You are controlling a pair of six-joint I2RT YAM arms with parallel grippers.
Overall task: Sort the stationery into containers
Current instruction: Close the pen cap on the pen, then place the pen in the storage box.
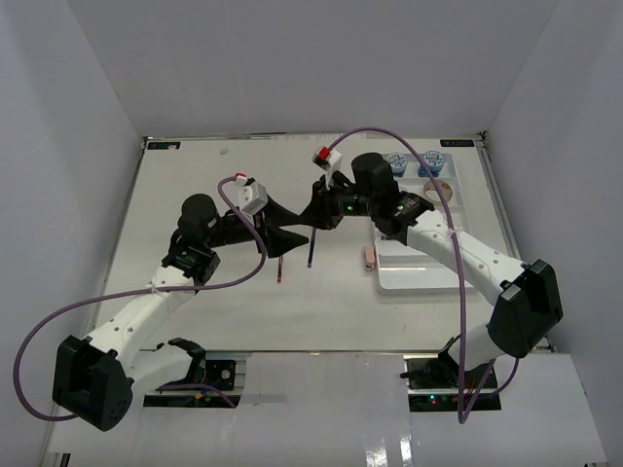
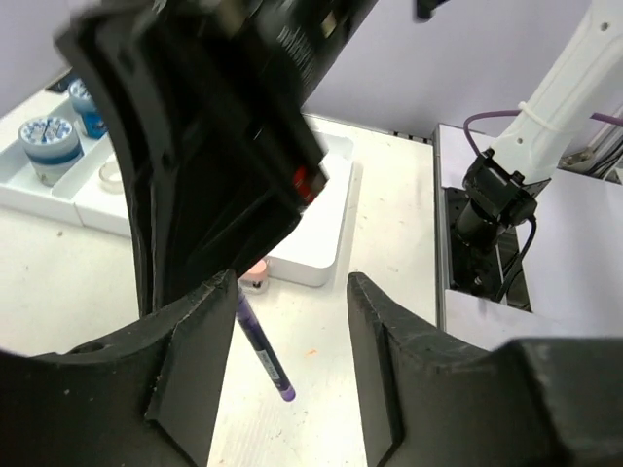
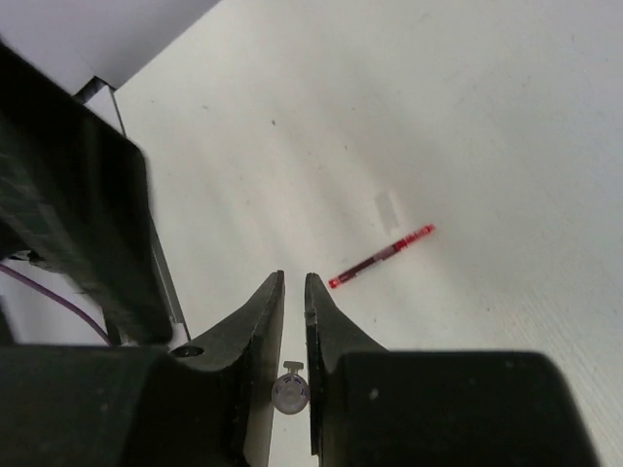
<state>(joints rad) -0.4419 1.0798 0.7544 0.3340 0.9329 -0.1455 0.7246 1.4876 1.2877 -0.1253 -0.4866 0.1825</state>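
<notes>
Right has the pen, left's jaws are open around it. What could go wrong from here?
1. The right gripper pinches the pen near one end; the long free length may swing or slip on the way to the tray.
2. The left gripper stands open close around the pen; backing off askew could knock it loose.
3. The red pen lies on the table below; a low sweep could scatter it.

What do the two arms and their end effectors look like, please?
The left arm and right arm have white links with bulky black joints. A purple cable loops along each. The left end effector and right end effector have black, tapering fingers. Near each wrist sits a small white block with red marks.
</notes>
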